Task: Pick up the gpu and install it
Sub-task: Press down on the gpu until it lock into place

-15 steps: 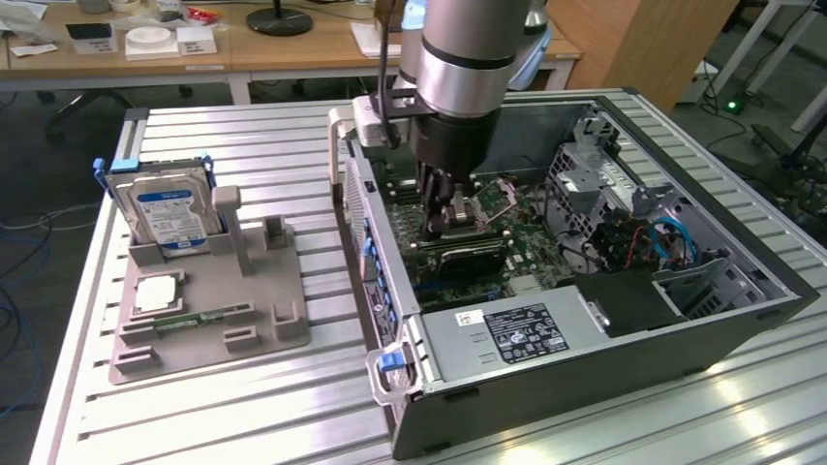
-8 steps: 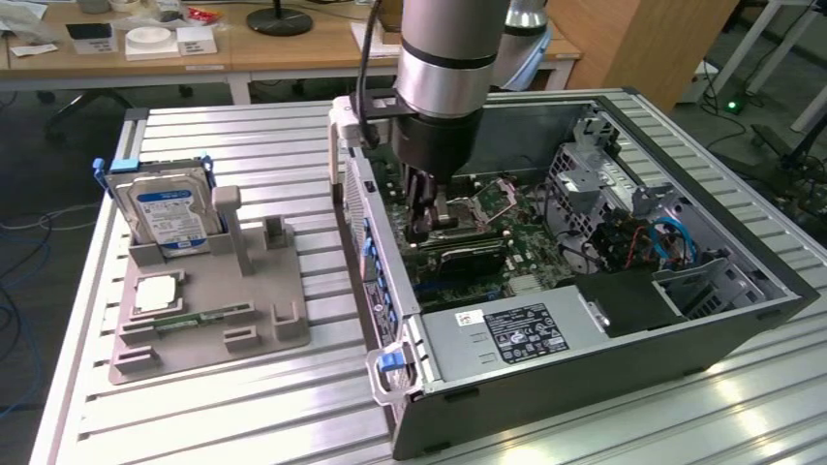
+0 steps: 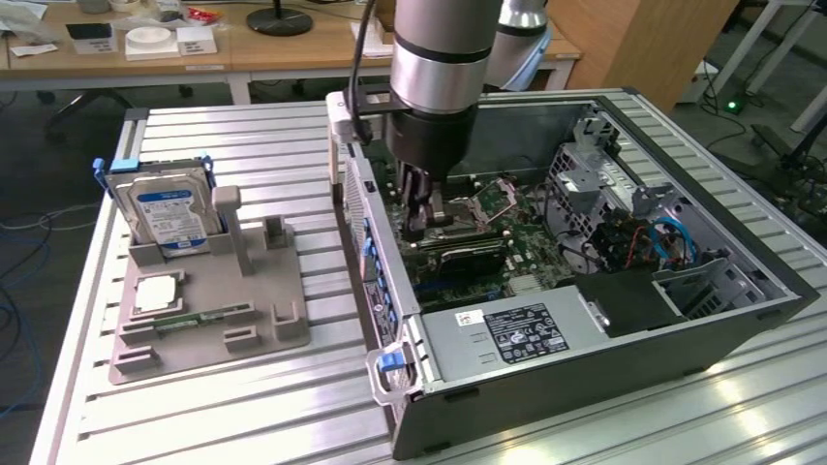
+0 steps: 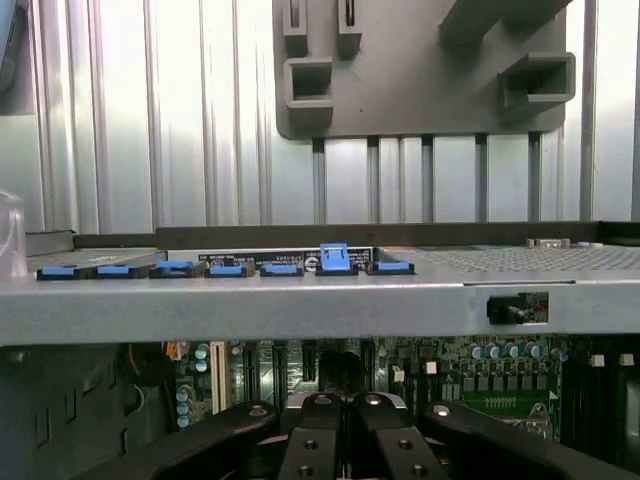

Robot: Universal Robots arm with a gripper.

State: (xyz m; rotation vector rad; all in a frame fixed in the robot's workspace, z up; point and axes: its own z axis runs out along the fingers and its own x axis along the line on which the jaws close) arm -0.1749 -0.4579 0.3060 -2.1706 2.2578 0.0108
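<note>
The gpu (image 3: 468, 254) sits low in the case (image 3: 723, 320) at frame centre, apparently seated on the board. The gripper (image 3: 420, 225) is clenched just above it, holding nothing visible. The tray (image 3: 207, 334) at left keeps the drive (image 3: 166, 215). Installation looks nearly complete.

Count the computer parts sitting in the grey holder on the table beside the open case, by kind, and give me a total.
In the grey holder:
Hard drive: 1
Square silvery chip: 1
Green memory stick: 1
Total: 3
</note>
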